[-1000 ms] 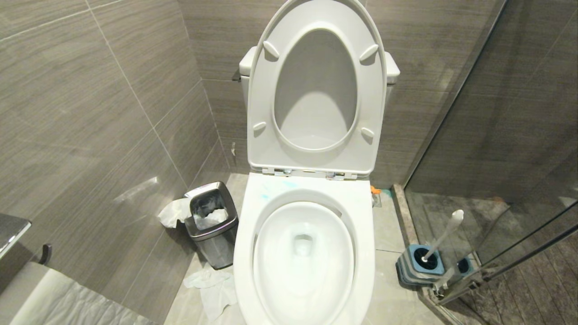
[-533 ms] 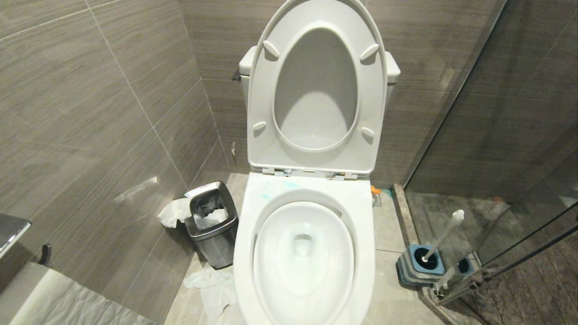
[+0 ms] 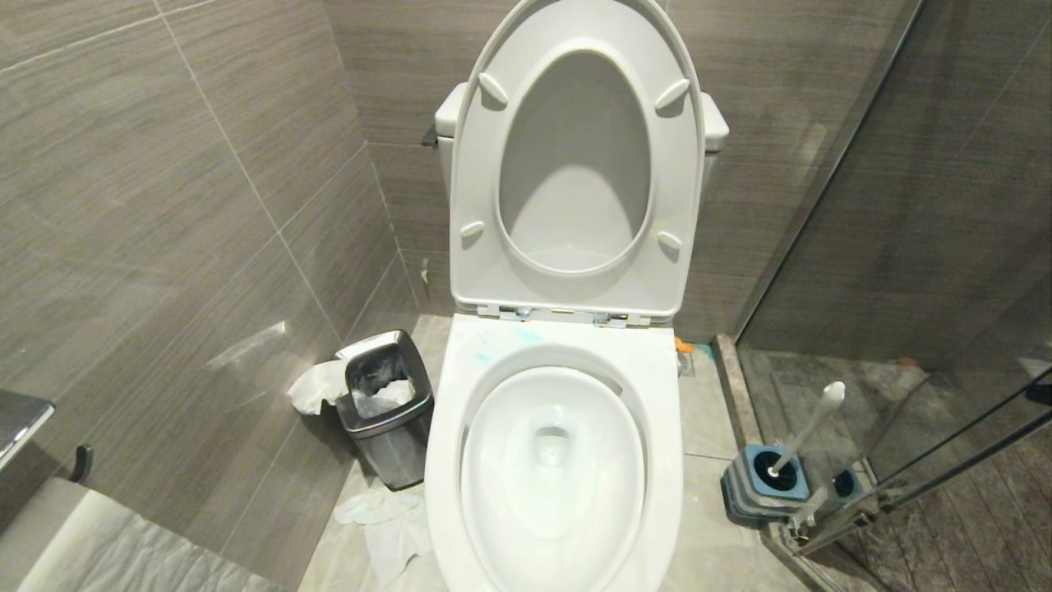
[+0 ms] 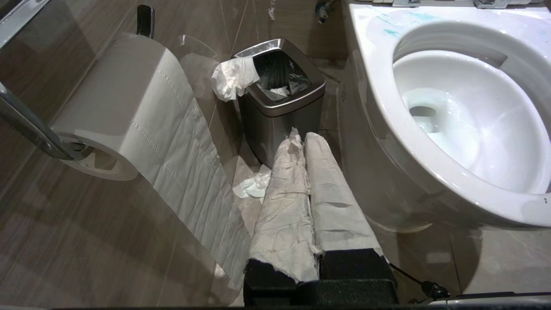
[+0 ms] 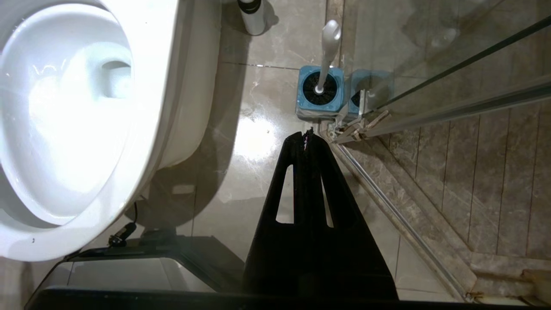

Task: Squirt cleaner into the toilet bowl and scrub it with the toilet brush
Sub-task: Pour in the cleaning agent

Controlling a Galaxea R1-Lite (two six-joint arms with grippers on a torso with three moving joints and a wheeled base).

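White plastic toilet brush [image 5: 327, 51]: standing in its blue base on the floor right of the toilet bowl [image 3: 657, 427], against the glass door. I judge it light, stiff, slick; take it high on the handle. My right gripper [image 5: 306, 137] is pinched closed, empty.
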